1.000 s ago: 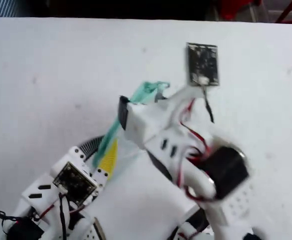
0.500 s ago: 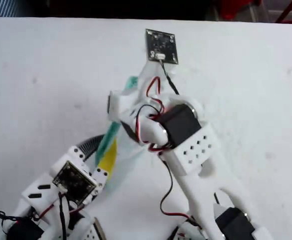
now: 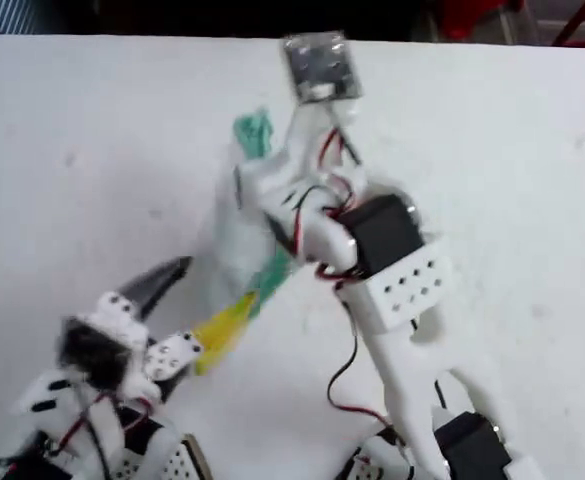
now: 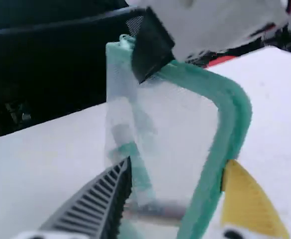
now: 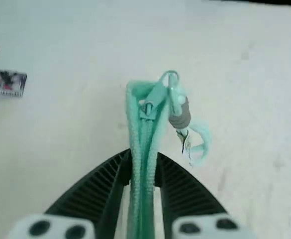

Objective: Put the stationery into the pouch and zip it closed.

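The pouch (image 3: 227, 240) is translucent mesh with a teal zipper band, and it hangs lifted off the white table. My right gripper (image 3: 244, 185) is shut on its upper teal edge. In the right wrist view, the black fingers (image 5: 105, 189) pinch the zipper band of the pouch (image 5: 143, 124) just below the slider (image 5: 157, 94). My left gripper (image 3: 182, 305) stands open at the lower teal edge, its black finger (image 4: 100, 204) beside the pouch (image 4: 175, 139). A teal stick-shaped item (image 4: 135, 164) shows through the mesh.
The white table (image 3: 492, 150) stretches wide on both sides and ends at a dark back edge. The right arm's body (image 3: 402, 290) crosses the centre. A small circuit board (image 5: 6, 82) shows off to one side in the right wrist view.
The right arm swung left and away, lifting the pouch's top end with it. The left arm turned and opened its gripper, and the pouch now stretches between them.
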Motion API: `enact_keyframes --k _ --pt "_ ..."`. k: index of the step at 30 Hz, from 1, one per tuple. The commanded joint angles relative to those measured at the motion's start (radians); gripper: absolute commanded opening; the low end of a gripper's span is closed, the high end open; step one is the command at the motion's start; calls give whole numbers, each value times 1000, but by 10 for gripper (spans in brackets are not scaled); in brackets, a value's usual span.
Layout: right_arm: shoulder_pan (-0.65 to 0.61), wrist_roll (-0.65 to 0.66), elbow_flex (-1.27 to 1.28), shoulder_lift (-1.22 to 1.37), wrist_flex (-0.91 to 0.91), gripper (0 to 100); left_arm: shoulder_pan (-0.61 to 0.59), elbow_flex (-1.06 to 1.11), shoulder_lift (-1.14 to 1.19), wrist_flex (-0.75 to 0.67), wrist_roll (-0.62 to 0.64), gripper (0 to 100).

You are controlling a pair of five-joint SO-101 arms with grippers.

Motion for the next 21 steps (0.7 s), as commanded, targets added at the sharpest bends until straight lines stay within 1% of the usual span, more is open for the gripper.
enact_keyframes --k 1,3,4,7,9,11,14,16,19,21 --pt "48 11 -41 -53 -105 18 -88 -126 4 51 60 321" --pt "47 9 -40 -44 -107 18 -148 -161 4 57 74 321" --pt "39 6 -40 -39 -105 18 -193 -173 4 54 100 320" --pt "1 2 -40 -22 -110 18 -367 -183 4 26 219 320" --pt "-59 2 -40 -4 -130 18 -466 -166 4 -2 296 320" --pt "-127 6 -44 33 -183 18 -527 -126 4 -43 354 320" --pt "-186 6 -46 74 -283 18 -568 -41 4 -112 379 320" --pt "-188 5 -46 94 -321 18 -570 9 4 -158 379 320" --pt "-128 3 -31 120 -294 18 -570 38 4 -192 379 290" --pt "-50 3 14 127 -251 18 -570 40 4 -195 379 271"
